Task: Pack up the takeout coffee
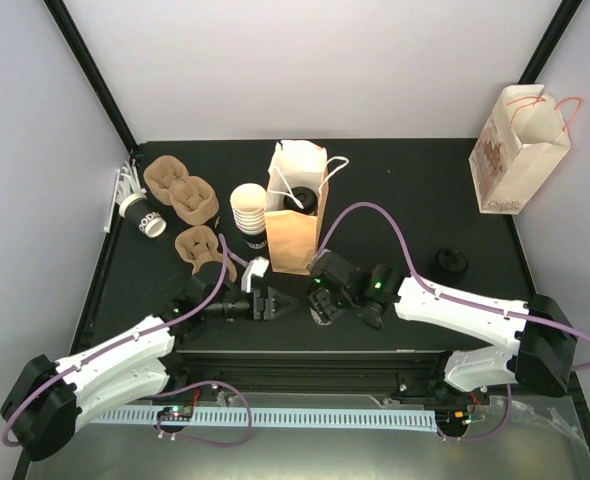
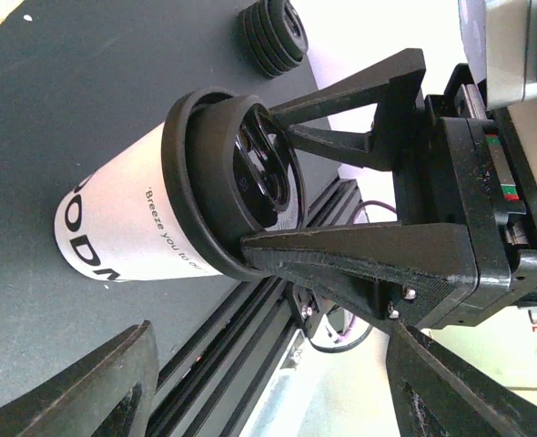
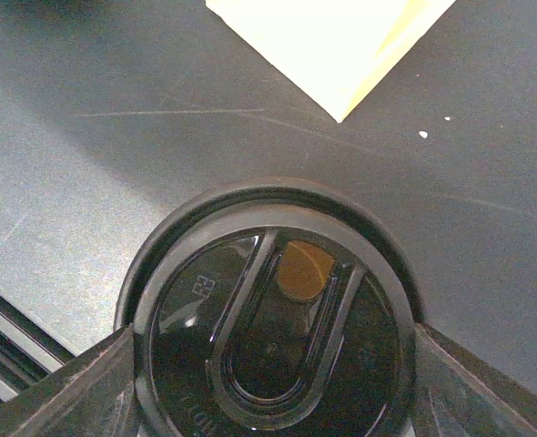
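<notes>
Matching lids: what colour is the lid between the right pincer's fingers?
Black lid; right wrist view shows it best.

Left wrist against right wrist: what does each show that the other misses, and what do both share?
Left wrist only: the white printed side of the lidded cup, a stack of spare lids, and the open left gripper. Right wrist only: the sip opening seen from above. Both: the black lid with the right gripper clamped across it, and a bit of the paper bag.

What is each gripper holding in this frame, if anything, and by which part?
Right gripper grips the white cup by the rim of its black lid, a finger on each side. Left gripper is open, holding nothing.
</notes>
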You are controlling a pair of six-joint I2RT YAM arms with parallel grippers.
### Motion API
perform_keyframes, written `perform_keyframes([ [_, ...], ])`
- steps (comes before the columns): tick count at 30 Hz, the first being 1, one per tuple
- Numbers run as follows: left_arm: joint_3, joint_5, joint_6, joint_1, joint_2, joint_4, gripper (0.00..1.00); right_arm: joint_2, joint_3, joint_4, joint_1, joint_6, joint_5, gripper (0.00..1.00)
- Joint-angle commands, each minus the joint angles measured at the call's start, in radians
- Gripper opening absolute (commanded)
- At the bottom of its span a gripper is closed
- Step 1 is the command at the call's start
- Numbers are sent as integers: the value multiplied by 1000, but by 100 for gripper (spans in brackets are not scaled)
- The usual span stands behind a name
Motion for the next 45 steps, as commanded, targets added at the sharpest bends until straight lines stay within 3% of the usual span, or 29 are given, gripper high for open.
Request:
perform_keyframes([
  [1, 44, -25, 30, -2, -6, -24, 71, -19, -1, -23, -4, 9, 16, 74],
  [9, 47, -5, 30, -2, 17, -10, 72, -26, 24, -39, -5, -1, 29, 100],
  [32, 63, 16, 29, -3, 66, 8, 72, -47, 94, -86, -4, -14, 26, 100],
  [34, 75, 0, 11, -2, 46, -14, 72, -71, 86, -69, -4, -3, 9, 100],
  [38, 185, -58, -70, 16, 6, -231, 72, -139, 80, -55, -14, 24, -5, 100],
  [45, 298, 69, -226, 79, -80, -211, 72, -218, 85, -67, -64, 45, -16, 100],
])
